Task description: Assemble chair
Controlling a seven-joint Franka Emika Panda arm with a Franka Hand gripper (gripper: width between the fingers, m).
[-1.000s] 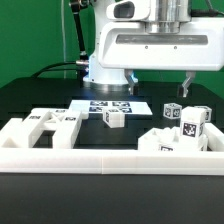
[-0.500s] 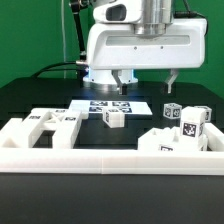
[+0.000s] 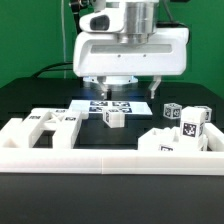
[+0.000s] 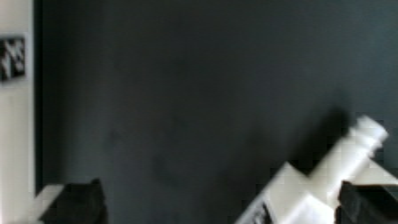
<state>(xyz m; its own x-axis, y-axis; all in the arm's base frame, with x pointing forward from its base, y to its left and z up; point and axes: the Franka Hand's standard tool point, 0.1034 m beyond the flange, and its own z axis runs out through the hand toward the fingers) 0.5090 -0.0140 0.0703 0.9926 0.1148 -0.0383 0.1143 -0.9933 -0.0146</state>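
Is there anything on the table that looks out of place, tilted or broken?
Nothing stands out. A slotted panel lies at the exterior view's left, a small block by the marker board, and several blocks at that view's right. All but the upright block are loose, and none looks broken.

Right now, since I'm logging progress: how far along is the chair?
Done: one leg looks joined to the seat. The slotted panel, small block and tagged cubes all lie loose on the table. In hand: nothing; the gripper hangs open and empty above them. Left: every other pick and join.
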